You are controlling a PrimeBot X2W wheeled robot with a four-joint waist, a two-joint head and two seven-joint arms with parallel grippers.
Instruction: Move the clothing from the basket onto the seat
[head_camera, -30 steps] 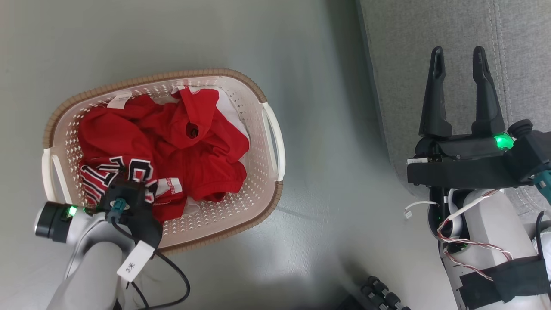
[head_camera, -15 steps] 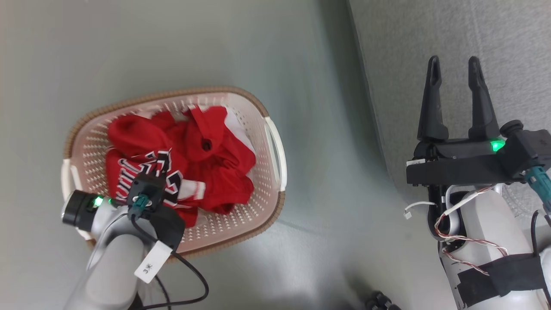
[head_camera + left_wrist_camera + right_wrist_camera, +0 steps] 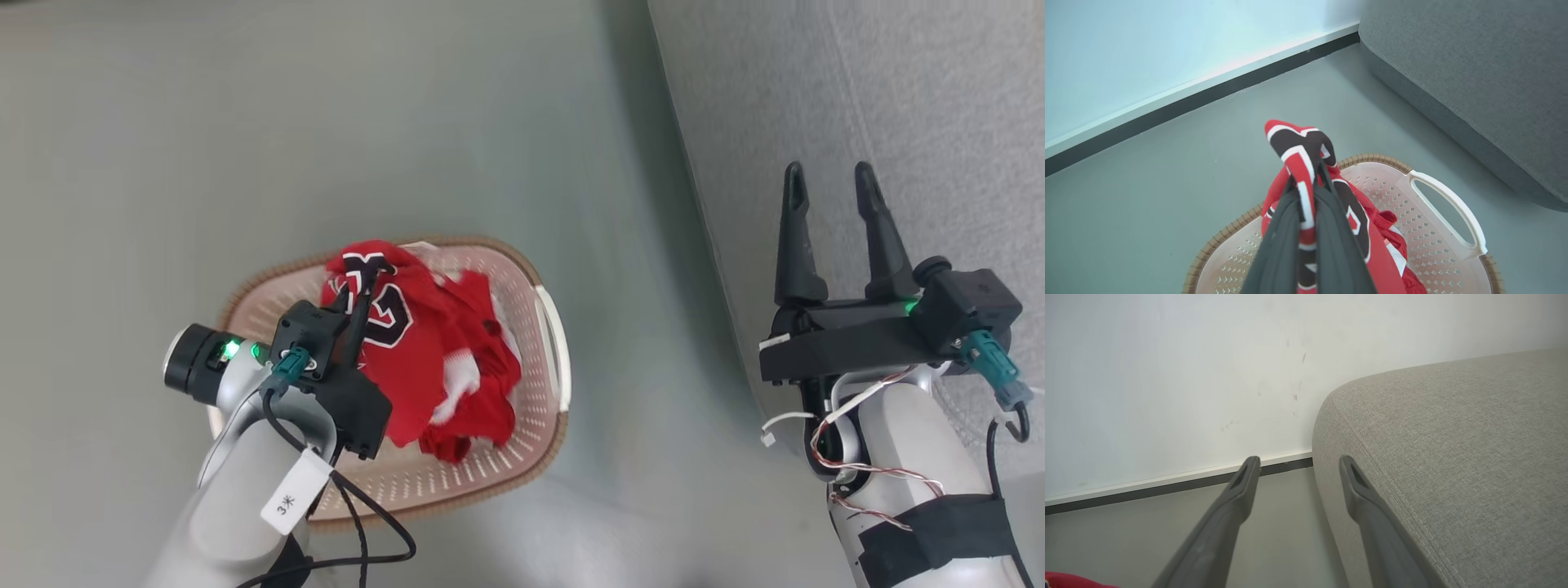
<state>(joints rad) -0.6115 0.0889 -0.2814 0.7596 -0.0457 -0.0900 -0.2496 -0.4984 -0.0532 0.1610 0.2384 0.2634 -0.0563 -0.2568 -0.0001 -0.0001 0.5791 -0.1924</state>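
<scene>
— What is hard to make out?
— The left arm point(image 3: 237, 490) covers the basket's point(image 3: 490, 478) near rim; the seat point(image 3: 898, 98) is cut off.
— And the grippers?
— The left gripper point(image 3: 1306, 179) is clamped on a fold of the clothing point(image 3: 424, 351), held above the basket; the rest hangs into it. The right gripper point(image 3: 829, 175) stands wide apart, empty, by the seat's edge.

Red clothing point(image 3: 424, 367) soft cloth; basket point(image 3: 490, 469) perforated smooth plastic, woven-look rim; seat point(image 3: 898, 98) matt woven fabric; floor point(image 3: 245, 122) smooth.
</scene>
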